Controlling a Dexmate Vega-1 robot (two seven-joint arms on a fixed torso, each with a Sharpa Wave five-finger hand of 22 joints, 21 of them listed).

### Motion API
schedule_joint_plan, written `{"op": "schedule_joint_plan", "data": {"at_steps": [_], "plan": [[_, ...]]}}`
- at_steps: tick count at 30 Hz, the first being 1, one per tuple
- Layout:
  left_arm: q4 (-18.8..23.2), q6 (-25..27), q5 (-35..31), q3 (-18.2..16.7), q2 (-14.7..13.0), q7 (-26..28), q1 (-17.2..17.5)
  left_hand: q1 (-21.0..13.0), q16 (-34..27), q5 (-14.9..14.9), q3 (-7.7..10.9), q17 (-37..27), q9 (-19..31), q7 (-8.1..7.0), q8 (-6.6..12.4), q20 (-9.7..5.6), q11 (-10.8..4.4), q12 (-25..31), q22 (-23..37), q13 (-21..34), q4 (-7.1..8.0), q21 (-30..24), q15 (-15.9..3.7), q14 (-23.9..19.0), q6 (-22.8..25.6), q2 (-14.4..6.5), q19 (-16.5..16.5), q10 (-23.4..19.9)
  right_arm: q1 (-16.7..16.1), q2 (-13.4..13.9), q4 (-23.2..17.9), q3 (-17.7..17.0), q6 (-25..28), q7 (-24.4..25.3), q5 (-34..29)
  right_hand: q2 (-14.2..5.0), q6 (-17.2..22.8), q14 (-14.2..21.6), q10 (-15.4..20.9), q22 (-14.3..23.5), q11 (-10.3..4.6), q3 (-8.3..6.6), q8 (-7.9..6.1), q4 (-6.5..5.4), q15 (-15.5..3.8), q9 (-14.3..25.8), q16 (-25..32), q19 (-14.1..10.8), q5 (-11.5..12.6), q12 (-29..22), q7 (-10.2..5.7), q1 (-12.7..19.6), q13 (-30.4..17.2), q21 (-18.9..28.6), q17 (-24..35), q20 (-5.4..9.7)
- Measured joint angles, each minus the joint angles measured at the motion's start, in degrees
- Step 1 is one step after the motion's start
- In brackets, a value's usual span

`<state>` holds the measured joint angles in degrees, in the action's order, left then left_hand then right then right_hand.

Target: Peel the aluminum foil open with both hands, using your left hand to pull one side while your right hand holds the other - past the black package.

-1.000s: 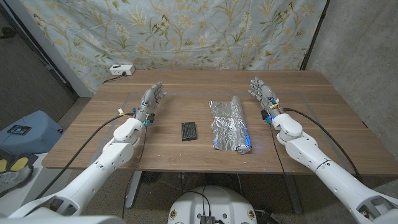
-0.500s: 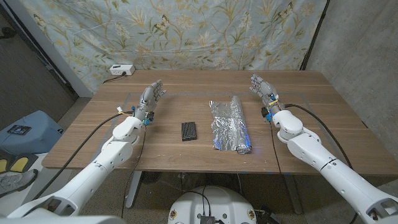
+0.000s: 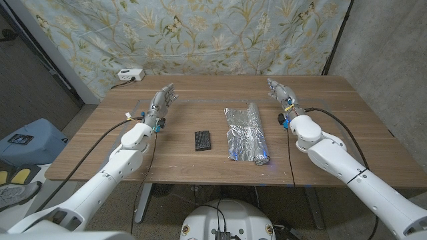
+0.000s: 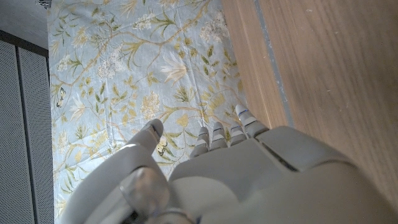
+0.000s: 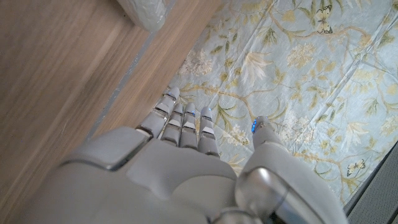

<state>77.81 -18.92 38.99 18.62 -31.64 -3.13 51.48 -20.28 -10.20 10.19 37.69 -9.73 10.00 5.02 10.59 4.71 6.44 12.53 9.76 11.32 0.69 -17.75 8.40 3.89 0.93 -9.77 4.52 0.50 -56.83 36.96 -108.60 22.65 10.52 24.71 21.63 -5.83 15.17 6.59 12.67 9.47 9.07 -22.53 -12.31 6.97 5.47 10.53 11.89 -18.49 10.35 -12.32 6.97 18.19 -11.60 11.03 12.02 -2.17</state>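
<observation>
A partly unrolled sheet of crinkled aluminum foil [image 3: 243,133] lies at the table's middle, its roll along the right side. A small black package [image 3: 203,141] lies just left of it. My left hand [image 3: 162,104] stands well left of the package, fingers apart and reaching toward the table's back, holding nothing. My right hand [image 3: 283,95] stands right of the foil's far end, fingers straight, holding nothing. The left wrist view shows my left hand [image 4: 236,174] pointing at the backdrop. In the right wrist view my right hand [image 5: 168,168] points at the backdrop, with the foil roll's end [image 5: 145,11] at the edge.
A floral cloth backdrop [image 3: 200,33] hangs behind the wooden table [image 3: 100,143]. A white power strip [image 3: 129,75] sits at the back left corner. Black cables [image 3: 113,130] run along both arms.
My right hand has shifted slightly toward the table's back and inward toward the foil. The left hand has barely moved. Foil and package lie as before.
</observation>
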Motion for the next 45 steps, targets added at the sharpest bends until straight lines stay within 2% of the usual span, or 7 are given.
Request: {"op": "schedule_joint_plan", "data": {"at_steps": [15,19,22,27,31,36,45], "plan": [[-0.65,-1.14,-0.38,0.24,0.00,-1.38,-0.51,-0.40,0.00,0.23,-0.24,0.00,-0.01,0.30,0.00,0.20,0.00,0.21,0.00,0.00,-0.55,0.00,0.21,-0.21,0.31,-0.05,0.20,0.01,-0.58,1.40,-9.75,1.22,13.41,5.30,-2.81,-0.11,0.72,0.40,0.07,0.28,0.54,-0.32,0.00,0.78,1.02,0.00,0.00,-0.08,0.00,0.00,0.72,1.17,0.01,0.00,-0.04,-1.36],[-0.63,-1.44,-0.38,0.24,-0.08,-1.50,-0.41,-0.40,0.00,0.23,0.00,0.00,-0.01,0.09,0.00,0.20,0.00,0.21,0.00,0.00,-0.79,0.29,0.21,-0.21,0.52,-0.05,0.20,0.01,-0.61,1.41,-11.64,1.66,16.18,6.33,-3.39,-0.20,1.03,0.92,-0.02,0.28,1.04,-0.73,0.00,1.51,1.54,0.00,0.00,-0.25,0.00,0.00,1.02,2.17,0.01,0.00,-0.04,-1.69],[-0.55,-1.63,-0.36,0.24,-0.11,-1.65,-0.26,-0.40,0.00,0.23,0.00,0.00,-0.01,0.00,0.00,0.20,0.00,0.21,0.20,0.00,-0.79,0.44,0.20,-0.21,0.61,-0.05,0.20,0.01,-0.58,1.37,-13.04,2.06,18.56,7.13,-3.93,-0.02,1.24,1.01,0.36,0.28,1.42,-1.20,0.00,2.31,2.24,0.00,0.00,-0.51,0.00,0.00,1.24,3.79,0.15,0.00,-0.13,-2.57],[-0.37,-1.91,-0.18,0.13,-0.25,-1.93,0.03,-0.58,0.00,0.23,-0.24,0.01,-0.01,0.00,0.00,0.42,0.31,0.21,0.27,0.00,-1.03,0.44,0.20,-0.21,0.61,-0.23,0.41,-0.30,-0.03,1.22,-15.10,3.01,21.98,8.13,-4.79,0.31,1.43,1.68,0.60,0.28,2.28,-1.86,0.00,3.37,2.92,0.00,0.27,-0.89,0.00,0.00,1.43,6.70,0.16,0.00,-0.31,-3.01],[-0.35,-2.16,0.00,-0.03,-0.33,-2.22,0.20,-0.62,0.00,0.23,-0.24,0.01,-0.01,0.00,-0.01,0.41,0.31,0.21,0.27,0.00,-1.03,0.44,0.20,-0.20,0.61,-0.27,0.41,-0.30,0.65,1.02,-16.70,3.98,25.53,8.91,-5.60,1.31,1.43,2.12,1.20,0.28,2.88,-2.24,0.00,3.95,4.42,0.00,0.27,-1.56,0.00,0.00,1.43,10.37,0.16,0.23,-0.31,-4.68],[-0.34,-2.33,0.27,-0.20,-0.51,-2.69,0.33,-0.62,0.00,0.23,-0.09,0.01,-0.01,0.00,-0.01,0.41,0.31,0.21,0.27,0.00,-1.36,0.43,0.20,-0.20,0.61,-0.27,0.41,-0.30,1.68,0.62,-18.75,5.20,30.62,9.87,-6.61,2.56,1.43,2.19,0.99,0.28,3.10,-2.61,0.27,3.67,5.77,-0.01,0.27,-1.82,0.00,0.25,1.43,12.52,0.16,0.24,-0.31,-6.40],[-0.35,-2.69,0.60,-0.47,-0.97,-3.71,0.40,-1.14,0.00,0.23,-0.23,0.01,-0.01,0.30,-0.01,0.41,0.31,0.21,0.26,-0.01,-1.50,0.89,0.20,-0.20,0.91,-0.17,0.40,-0.30,3.95,-0.44,-21.94,7.21,39.73,10.60,-7.31,3.94,-0.31,1.29,0.07,0.28,3.40,-1.27,1.18,2.34,6.66,0.29,-0.04,-1.12,0.00,0.68,1.07,14.50,-0.27,0.24,0.09,-8.71]]}}
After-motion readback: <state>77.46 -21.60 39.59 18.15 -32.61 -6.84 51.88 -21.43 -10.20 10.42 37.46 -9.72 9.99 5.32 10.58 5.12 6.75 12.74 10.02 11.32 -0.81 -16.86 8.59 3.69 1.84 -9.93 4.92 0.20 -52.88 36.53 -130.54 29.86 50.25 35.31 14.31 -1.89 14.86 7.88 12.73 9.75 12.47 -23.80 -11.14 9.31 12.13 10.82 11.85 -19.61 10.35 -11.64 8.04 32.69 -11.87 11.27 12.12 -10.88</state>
